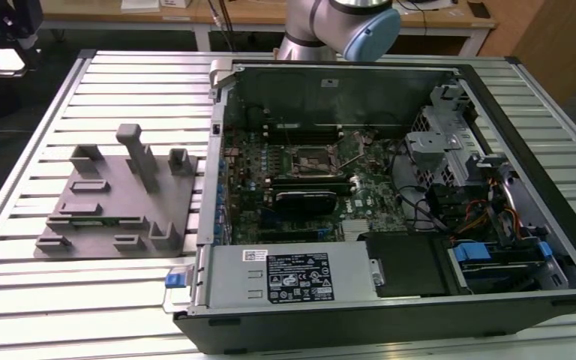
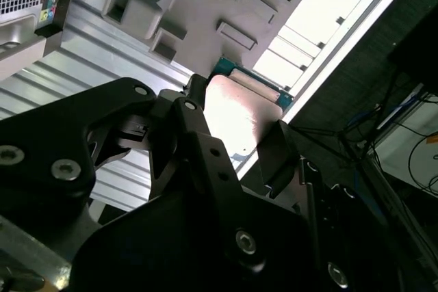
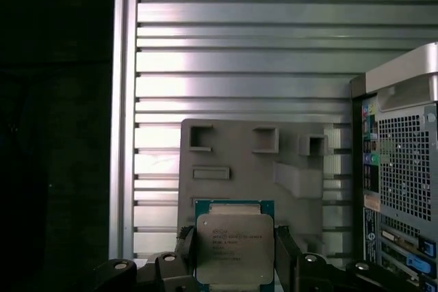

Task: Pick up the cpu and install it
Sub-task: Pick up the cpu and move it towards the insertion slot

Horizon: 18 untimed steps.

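Observation:
The cpu [image 3: 235, 245], a flat square chip with a shiny metal top and a green rim, sits between the two black fingers of my gripper [image 3: 235, 258], which is shut on it. In the second wrist view the cpu [image 2: 241, 104] glares bright in the gripper [image 2: 237, 120]. It hangs well above the slatted table, over the grey fixture block [image 3: 253, 169]. In the exterior view the motherboard socket [image 1: 313, 159], a dark square with a metal frame, lies in the middle of the open computer case [image 1: 528, 97]. The arm's upper joint [image 1: 353, 26] stands behind the case.
The grey fixture block [image 1: 118, 202] with upright posts and pockets lies on the slatted metal table [image 1: 128, 82] at the exterior view's left of the case. Inside the case are a power supply [image 1: 288, 274], cables [image 1: 478, 217] and a drive cage [image 1: 438, 142].

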Each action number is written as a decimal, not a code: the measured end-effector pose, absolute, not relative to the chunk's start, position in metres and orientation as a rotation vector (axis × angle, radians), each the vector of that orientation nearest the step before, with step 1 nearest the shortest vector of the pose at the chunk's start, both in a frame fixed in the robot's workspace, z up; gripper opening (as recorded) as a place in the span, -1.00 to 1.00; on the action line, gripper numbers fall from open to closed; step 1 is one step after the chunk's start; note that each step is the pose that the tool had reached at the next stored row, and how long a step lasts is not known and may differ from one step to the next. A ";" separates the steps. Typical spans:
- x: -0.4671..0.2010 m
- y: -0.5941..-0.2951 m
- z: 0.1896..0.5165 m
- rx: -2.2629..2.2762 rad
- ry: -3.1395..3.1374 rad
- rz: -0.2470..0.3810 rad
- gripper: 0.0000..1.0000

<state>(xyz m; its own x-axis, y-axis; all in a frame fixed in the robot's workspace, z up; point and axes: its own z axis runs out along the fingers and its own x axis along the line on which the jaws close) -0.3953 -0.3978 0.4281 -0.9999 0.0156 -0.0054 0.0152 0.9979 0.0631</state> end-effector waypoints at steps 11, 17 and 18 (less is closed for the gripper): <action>-0.386 -0.396 0.428 0.024 3.134 0.099 0.08; -0.381 -0.395 0.428 0.024 3.134 0.099 0.08; -0.380 -0.395 0.428 0.024 3.134 0.099 0.08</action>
<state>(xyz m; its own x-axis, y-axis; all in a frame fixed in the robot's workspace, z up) -0.3803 -0.3945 0.4282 -0.9999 0.0155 -0.0053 0.0151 0.9979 0.0630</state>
